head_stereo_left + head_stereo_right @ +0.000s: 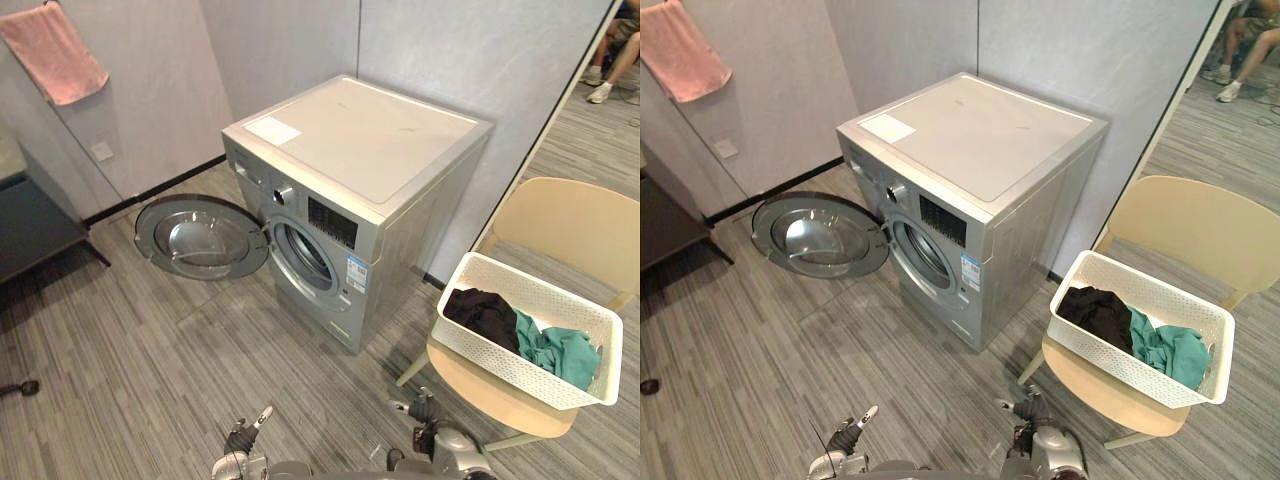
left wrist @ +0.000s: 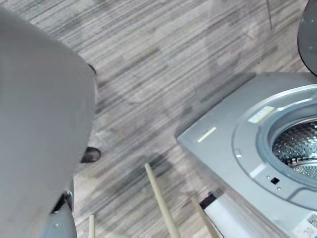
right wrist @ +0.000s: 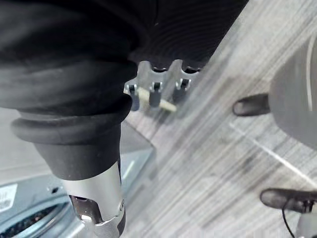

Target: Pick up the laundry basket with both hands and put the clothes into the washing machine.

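On the seat of a beige chair point(image 1: 580, 225) at the right stands the white basket point(image 1: 500, 362), set a little askew, with neither hand touching it. Inside it lie a black garment point(image 1: 485, 315) toward the left end and a teal garment point(image 1: 562, 352) toward the right end, the two touching.

Just left of the chair, the grey washer point(image 1: 360, 150) stands cornerwise by the far wall. Its round door point(image 1: 200, 238) is swung wide open to the left. The mouth of the drum point(image 2: 297, 148) faces the near left, and the left wrist view shows perforated steel inside it.

Both hands sit low at the near edge, above the striped grey floor point(image 1: 150, 350) and well apart from the basket and the washer. The left hand point(image 1: 240, 440) is near the middle. The right hand point(image 1: 424, 410) is to its right, nearer the chair. The right hand is spread; of the left I cannot tell whether it is spread or closed.

High on the far left wall hangs a pink towel point(image 1: 55, 55), with a dark table point(image 1: 30, 225) below it at the left edge. At the far right, past the wall panel, a person's legs point(image 1: 615, 55) show.
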Robot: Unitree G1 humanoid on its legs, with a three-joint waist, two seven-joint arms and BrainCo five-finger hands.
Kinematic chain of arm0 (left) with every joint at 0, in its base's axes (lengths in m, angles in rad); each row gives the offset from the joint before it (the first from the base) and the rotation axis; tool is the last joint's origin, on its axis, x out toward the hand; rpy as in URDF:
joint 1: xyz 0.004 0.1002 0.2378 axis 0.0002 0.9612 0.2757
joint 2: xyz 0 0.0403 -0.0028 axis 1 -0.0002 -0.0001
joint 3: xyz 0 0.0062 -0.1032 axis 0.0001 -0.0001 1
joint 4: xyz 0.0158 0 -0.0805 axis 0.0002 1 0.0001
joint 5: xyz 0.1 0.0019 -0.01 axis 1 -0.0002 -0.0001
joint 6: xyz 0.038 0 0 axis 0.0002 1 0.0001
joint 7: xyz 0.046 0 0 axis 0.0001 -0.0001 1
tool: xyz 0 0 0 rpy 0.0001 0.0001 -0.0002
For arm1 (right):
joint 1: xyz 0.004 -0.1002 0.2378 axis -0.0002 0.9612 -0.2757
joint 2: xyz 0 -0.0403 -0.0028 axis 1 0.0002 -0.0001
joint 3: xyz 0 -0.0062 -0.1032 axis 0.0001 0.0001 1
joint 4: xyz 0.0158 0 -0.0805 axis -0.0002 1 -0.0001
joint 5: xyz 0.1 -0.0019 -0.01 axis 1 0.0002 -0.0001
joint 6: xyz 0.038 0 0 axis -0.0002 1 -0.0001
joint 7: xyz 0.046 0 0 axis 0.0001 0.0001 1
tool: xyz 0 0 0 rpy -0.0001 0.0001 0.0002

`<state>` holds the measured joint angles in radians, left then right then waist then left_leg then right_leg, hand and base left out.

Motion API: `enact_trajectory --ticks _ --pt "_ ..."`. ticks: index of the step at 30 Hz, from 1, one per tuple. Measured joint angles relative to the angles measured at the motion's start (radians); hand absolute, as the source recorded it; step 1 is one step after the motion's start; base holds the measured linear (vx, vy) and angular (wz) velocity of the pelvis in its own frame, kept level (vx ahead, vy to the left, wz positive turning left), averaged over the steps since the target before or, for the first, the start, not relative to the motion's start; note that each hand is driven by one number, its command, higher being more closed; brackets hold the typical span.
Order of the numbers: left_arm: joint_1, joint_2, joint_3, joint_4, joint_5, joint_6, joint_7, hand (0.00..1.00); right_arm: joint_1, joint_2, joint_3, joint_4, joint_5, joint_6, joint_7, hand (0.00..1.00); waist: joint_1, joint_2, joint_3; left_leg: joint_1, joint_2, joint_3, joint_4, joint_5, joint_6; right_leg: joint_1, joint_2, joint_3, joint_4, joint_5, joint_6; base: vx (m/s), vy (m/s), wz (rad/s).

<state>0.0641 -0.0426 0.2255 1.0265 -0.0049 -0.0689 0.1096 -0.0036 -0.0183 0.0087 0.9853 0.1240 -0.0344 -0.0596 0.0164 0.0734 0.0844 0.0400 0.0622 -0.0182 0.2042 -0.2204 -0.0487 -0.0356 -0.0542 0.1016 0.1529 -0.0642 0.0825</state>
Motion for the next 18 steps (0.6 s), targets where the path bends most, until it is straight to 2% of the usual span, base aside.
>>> enact_trajectory --ticks 2,5,8,9,10,11,12,13,14,15,17,18 --pt "0.000 -0.010 -0.015 0.002 0.022 0.001 0.000 0.00 0.024 0.001 -0.001 -0.016 -0.008 0.001 0.004 0.00 0.000 0.008 -0.009 0.030 0.007 0.046 -0.055 0.006 -0.001 -0.016 0.010 0.037 -0.002 0.000 0.001 0.12 0.033 -0.50" --pt "-0.012 -0.011 -0.027 0.003 0.028 0.004 -0.001 0.00 0.041 0.000 -0.021 -0.032 -0.013 -0.001 0.008 0.00 0.000 0.001 -0.011 0.055 0.025 0.101 -0.082 0.008 -0.007 -0.060 0.038 0.073 0.034 -0.006 0.006 0.15 -0.013 -0.66" --pt "-0.035 -0.010 -0.021 0.003 0.029 0.007 -0.001 0.00 0.040 0.009 -0.063 -0.043 -0.012 -0.002 0.011 0.00 0.000 -0.037 -0.006 0.058 0.029 0.241 -0.039 0.019 -0.022 -0.182 0.076 0.064 0.197 -0.008 0.005 0.11 -0.022 -1.35" --pt "-0.048 -0.001 -0.021 0.005 0.028 0.006 -0.001 0.00 0.040 0.014 -0.076 -0.047 -0.013 -0.002 0.009 0.00 0.002 -0.067 0.014 0.031 0.034 0.309 0.097 0.019 -0.020 -0.208 0.071 -0.002 0.249 0.022 -0.030 0.07 -0.045 -1.41" --pt "-0.052 0.000 -0.022 0.005 0.028 0.004 -0.001 0.00 0.040 0.011 -0.083 -0.047 -0.013 -0.002 0.010 0.00 0.001 -0.078 0.022 0.007 0.043 0.329 0.138 -0.008 -0.007 -0.209 0.069 -0.034 0.246 0.045 -0.030 0.00 -0.070 -1.74" --pt "-0.053 -0.008 -0.023 0.007 0.029 0.005 -0.002 0.00 0.038 0.002 -0.094 -0.051 -0.017 -0.002 0.008 0.00 0.014 -0.045 0.009 0.024 0.071 0.326 0.046 0.015 0.018 -0.212 0.074 -0.101 0.216 0.067 -0.025 -0.02 -0.071 -1.72" --pt "-0.055 -0.014 -0.028 0.006 0.032 0.004 -0.001 0.00 0.037 -0.007 -0.115 -0.054 -0.018 -0.001 0.007 0.00 0.006 -0.047 0.012 0.095 0.068 0.369 -0.019 0.003 0.005 -0.233 0.007 -0.274 0.307 -0.013 -0.091 -0.01 -0.060 -1.69" --pt "-0.069 0.007 -0.039 0.026 0.034 0.005 -0.001 0.00 0.042 0.006 -0.141 -0.056 -0.019 -0.003 0.008 0.00 -0.013 -0.060 0.018 0.121 0.053 0.398 -0.048 -0.010 -0.001 -0.232 -0.074 -0.361 0.348 -0.056 -0.093 0.05 -0.052 -1.17" --pt "-0.081 0.018 -0.045 0.038 0.036 0.005 -0.002 0.00 0.042 0.010 -0.158 -0.047 -0.020 -0.004 0.008 0.00 -0.014 -0.070 0.019 0.129 0.054 0.409 -0.054 -0.015 -0.008 -0.227 -0.098 -0.387 0.339 -0.060 -0.087 0.06 -0.094 -0.68" --pt "-0.087 0.041 -0.059 0.055 0.037 0.006 -0.002 0.00 0.041 0.014 -0.181 -0.012 -0.022 0.000 0.007 0.00 -0.014 -0.093 0.019 0.135 0.060 0.424 -0.055 -0.017 -0.014 -0.205 -0.113 -0.398 0.276 -0.053 -0.060 0.06 -0.138 -0.49" --pt "-0.086 0.053 -0.081 0.078 0.047 0.007 -0.003 0.00 0.043 -0.005 -0.223 0.025 -0.040 -0.003 0.001 0.00 -0.031 -0.087 0.033 0.157 0.085 0.425 -0.077 -0.012 -0.027 -0.167 -0.065 -0.398 0.228 -0.045 -0.067 0.05 -0.197 -0.28" --pt "-0.086 0.048 -0.089 0.085 0.050 0.007 -0.004 0.00 0.047 -0.016 -0.239 0.037 -0.044 -0.002 -0.002 0.00 -0.033 -0.076 0.039 0.167 0.091 0.426 -0.087 -0.008 -0.035 -0.162 -0.057 -0.396 0.224 -0.045 -0.067 0.03 -0.171 -0.14"
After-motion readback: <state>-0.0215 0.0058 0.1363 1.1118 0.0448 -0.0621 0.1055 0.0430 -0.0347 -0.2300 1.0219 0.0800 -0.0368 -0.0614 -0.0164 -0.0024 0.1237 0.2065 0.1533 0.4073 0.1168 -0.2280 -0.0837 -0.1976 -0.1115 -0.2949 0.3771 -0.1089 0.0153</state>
